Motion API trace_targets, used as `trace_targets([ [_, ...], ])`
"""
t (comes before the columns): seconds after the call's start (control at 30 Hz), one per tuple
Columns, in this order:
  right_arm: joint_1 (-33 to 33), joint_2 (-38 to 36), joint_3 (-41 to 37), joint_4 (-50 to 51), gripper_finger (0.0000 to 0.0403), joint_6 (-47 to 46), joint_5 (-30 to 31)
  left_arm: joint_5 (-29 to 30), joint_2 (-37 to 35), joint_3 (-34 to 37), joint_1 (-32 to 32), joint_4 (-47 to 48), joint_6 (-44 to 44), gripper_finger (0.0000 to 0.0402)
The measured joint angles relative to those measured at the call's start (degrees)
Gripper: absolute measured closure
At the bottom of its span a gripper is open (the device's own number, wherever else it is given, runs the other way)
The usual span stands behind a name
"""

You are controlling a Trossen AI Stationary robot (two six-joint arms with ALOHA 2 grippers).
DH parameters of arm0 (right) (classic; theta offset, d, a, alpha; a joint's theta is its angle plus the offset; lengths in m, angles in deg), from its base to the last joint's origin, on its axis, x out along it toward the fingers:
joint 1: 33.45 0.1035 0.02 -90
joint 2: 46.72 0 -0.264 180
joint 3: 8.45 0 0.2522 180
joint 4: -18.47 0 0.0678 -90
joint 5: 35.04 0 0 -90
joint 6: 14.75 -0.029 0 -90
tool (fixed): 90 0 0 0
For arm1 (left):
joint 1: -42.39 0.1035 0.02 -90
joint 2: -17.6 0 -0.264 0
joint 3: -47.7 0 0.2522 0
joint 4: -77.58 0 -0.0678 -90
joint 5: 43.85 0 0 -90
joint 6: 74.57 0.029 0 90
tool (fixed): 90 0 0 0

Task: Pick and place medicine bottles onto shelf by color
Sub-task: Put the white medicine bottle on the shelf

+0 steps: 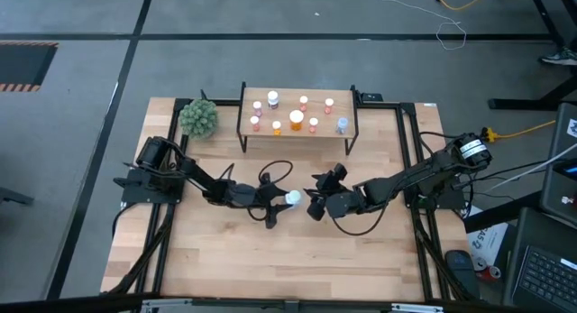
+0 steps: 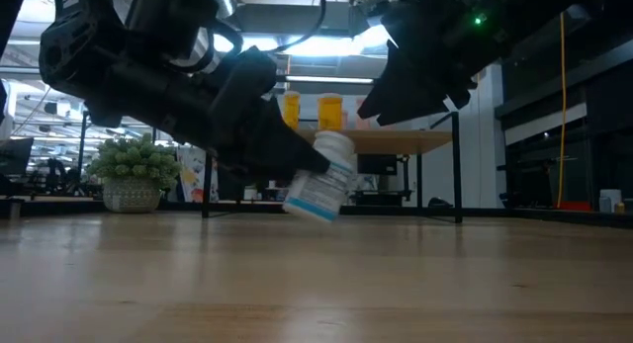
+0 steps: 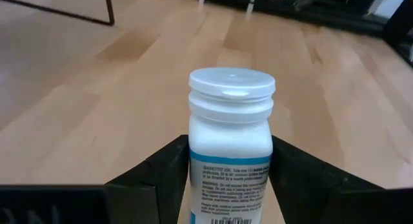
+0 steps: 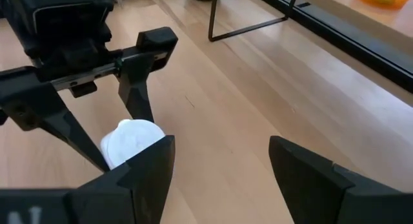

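Note:
My left gripper (image 1: 281,203) is shut on a white bottle (image 3: 229,146) with a white cap and a blue-edged label, just above the table's middle. My right gripper (image 1: 315,197) is open and empty, close to the bottle's cap on its right side; the cap shows in the right wrist view (image 4: 131,141). Several small bottles, orange, white and pale blue (image 1: 341,125), stand on the light-wood shelf (image 1: 297,115) at the far edge. My left gripper pinches the white bottle's body (image 3: 227,161) between its two fingers (image 3: 169,164), below the neck. The fingers come slanting down from the table's left. The bottle is tilted, cap toward the right arm and raised, its base (image 2: 309,211) just above the tabletop.
A green spiky plant ball (image 1: 198,118) stands left of the shelf. The shelf's black legs (image 1: 242,142) stand behind the grippers. Bare wooden table (image 1: 288,259) lies toward the near edge. Black rails run along the table's sides.

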Motion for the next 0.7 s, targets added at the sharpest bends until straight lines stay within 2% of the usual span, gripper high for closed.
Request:
trace_targets([
  [0.43, 0.0, 0.0, -0.1, 2.3, 0.0148, 0.0, -1.5, 0.0, 0.0, 0.0, -1.0, 3.6, -0.3, 0.0205],
  [0.7, 0.0, 0.0, -0.1, 2.6, 0.0148, 0.0, -2.6, 0.1, 0.0, 0.0, -0.9, 3.5, -1.6, 0.0157],
])
